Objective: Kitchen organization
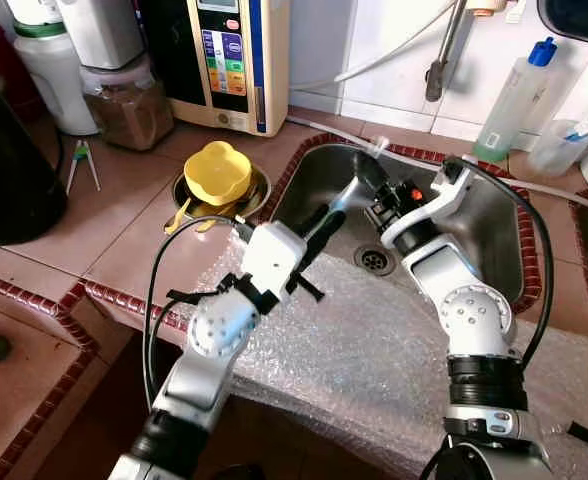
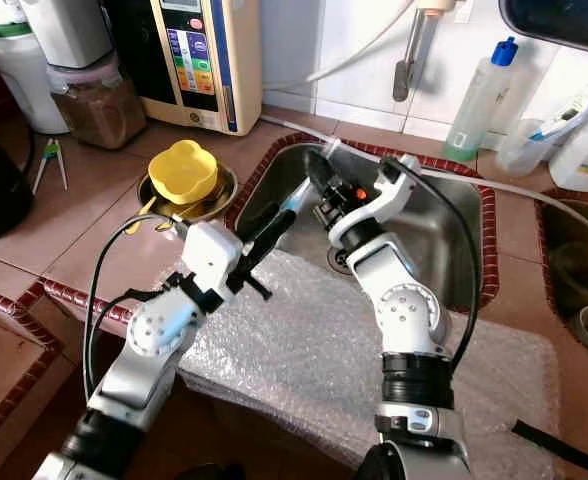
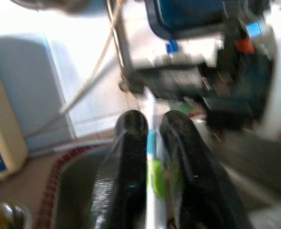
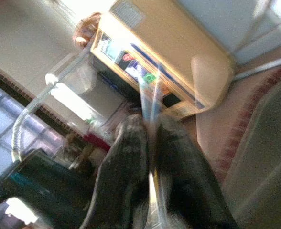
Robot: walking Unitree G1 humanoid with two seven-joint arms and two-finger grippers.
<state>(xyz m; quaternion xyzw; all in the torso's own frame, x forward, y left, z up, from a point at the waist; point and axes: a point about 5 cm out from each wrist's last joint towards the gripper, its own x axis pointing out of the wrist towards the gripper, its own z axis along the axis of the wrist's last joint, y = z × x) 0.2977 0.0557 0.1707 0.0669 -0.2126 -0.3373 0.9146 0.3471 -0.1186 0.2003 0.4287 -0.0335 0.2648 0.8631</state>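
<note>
Presently both arms reach over a steel sink [image 1: 494,250] sunk into a terracotta-tiled counter [image 1: 124,190] edged with dark red patterned tiles. A sheet of bubble wrap [image 1: 374,350] covers the counter's near edge and the sink's front rim. The left gripper [image 3: 152,162] has its fingers pressed against a slim object [image 3: 152,143] with a white stem and blue and green parts, apparently a toothbrush, held above the basin. The right gripper [image 4: 150,143] meets it from the opposite side, fingers likewise pressed together on a thin pale shaft. White wall tiles rise behind the counter. Along the far edge stand a cream and blue water appliance [image 1: 229,60] with coloured buttons, lettering unreadable, a lidded container [image 1: 129,100] of brown contents, and a blue-capped clear bottle [image 1: 519,100]. Left of the sink a yellow bowl [image 1: 217,172] rests in a metal dish [image 1: 256,195]
</note>
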